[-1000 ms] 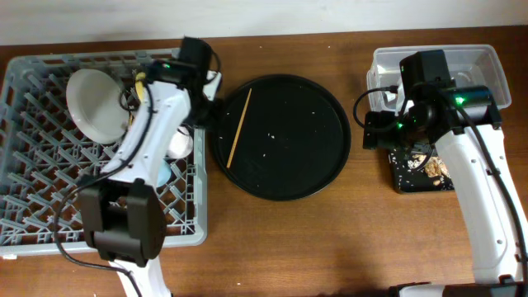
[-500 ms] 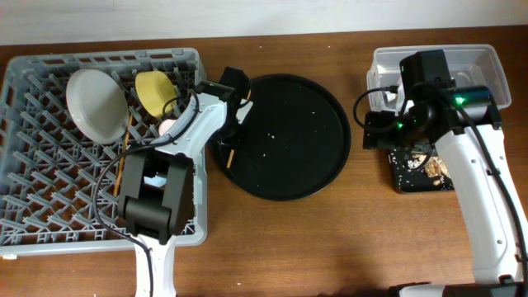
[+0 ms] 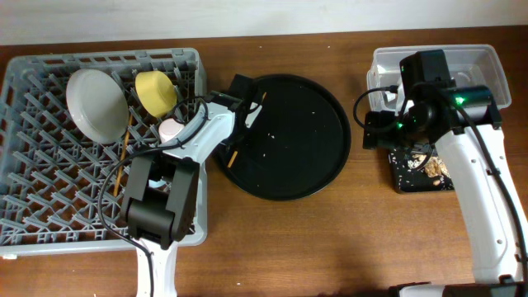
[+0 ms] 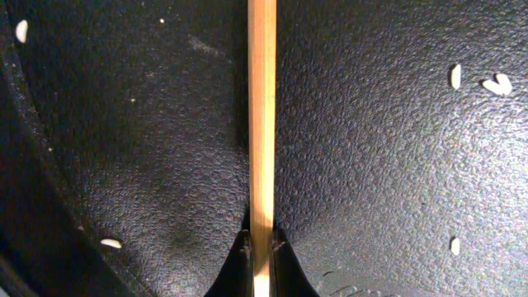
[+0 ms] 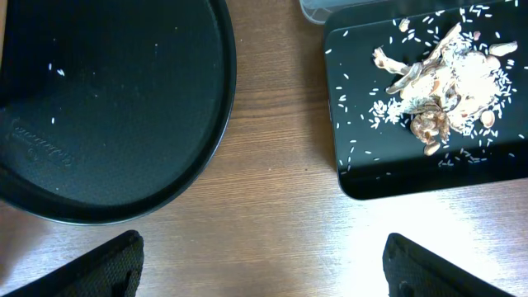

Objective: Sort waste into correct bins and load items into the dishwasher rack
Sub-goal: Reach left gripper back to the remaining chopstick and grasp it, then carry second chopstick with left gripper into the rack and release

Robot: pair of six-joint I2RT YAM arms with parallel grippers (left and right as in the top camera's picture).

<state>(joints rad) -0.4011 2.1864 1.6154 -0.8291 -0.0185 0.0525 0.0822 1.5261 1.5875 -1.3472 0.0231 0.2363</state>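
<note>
A thin brown chopstick [image 4: 262, 124] lies on the large round black tray [image 3: 305, 157], and my left gripper [image 4: 262, 256] is shut on it near the tray's left rim [image 3: 247, 120]. The dishwasher rack [image 3: 49, 206] holds the pale grey plate [image 3: 97, 103], the yellow bowl [image 3: 155, 91], the pink cup [image 3: 171, 129] and another chopstick [image 3: 122, 157]. My right gripper [image 5: 264, 272] hangs open over bare table, left of the black rectangular tray [image 5: 371, 165] that holds the tan food scraps [image 5: 441, 82]. Behind it stands the clear tub [image 3: 483, 58].
A few rice grains [image 4: 495, 82] dot the round tray. The left arm [image 3: 194, 144] lies across the rack's right wall. The right arm [image 3: 487, 190] runs along the table's right side, over part of the black rectangular tray.
My left arm swung from above the rack to the round tray and its jaws closed on the chopstick. The right arm stayed still.
</note>
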